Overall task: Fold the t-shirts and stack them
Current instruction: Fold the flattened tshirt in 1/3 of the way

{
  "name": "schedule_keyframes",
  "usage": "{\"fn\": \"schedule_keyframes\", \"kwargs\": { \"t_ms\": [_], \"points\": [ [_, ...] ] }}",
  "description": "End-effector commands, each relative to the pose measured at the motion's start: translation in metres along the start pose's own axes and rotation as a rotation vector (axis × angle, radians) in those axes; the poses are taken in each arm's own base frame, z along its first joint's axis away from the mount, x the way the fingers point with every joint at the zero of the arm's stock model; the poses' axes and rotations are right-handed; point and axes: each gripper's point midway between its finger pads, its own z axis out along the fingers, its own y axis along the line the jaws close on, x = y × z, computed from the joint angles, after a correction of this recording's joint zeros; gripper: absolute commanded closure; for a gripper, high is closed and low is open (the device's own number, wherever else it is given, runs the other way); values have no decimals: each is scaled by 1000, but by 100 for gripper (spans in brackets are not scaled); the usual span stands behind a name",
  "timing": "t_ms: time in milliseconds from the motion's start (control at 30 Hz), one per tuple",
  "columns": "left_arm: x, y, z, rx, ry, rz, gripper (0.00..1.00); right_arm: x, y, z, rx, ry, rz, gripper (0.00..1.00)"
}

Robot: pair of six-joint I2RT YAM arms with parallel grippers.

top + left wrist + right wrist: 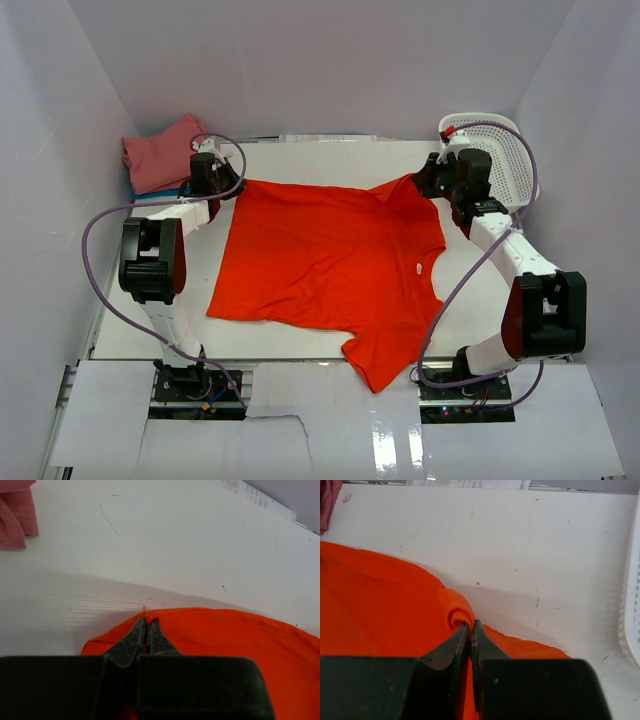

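The large orange-red t-shirt (325, 262) lies spread flat on the white table, one sleeve hanging over the near edge. My left gripper (232, 184) is shut on its far-left corner; the left wrist view shows the jaws (146, 621) pinching the hem of the orange cloth (235, 635). My right gripper (425, 182) is shut on the far-right corner, with a curl of orange cloth (457, 611) at the jaw tips (471, 624). The salmon-pink t-shirt (160, 152) lies folded at the far left on top of a blue one (150, 196), of which only an edge shows.
A white mesh basket (500, 155) stands at the far right, behind my right arm; its rim shows in the right wrist view (630, 605). White walls enclose the table on three sides. A pink cloth corner (17, 517) shows in the left wrist view.
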Motion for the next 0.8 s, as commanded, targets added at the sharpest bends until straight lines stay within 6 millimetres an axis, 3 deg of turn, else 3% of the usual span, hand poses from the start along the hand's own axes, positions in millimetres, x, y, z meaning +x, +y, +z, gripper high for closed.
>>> {"fn": "schedule_keyframes", "kwargs": {
  "t_ms": [0, 433, 767],
  "points": [
    [-34, -18, -12, 42, -72, 28, 100, -19, 4, -11, 7, -59, -37, 92],
    [-31, -18, -15, 45, -68, 35, 100, -30, 2, -22, 39, -78, -54, 92],
    [-37, -22, -25, 51, -85, 35, 100, -27, 2, -29, 46, -81, -52, 92]
  ]
}}
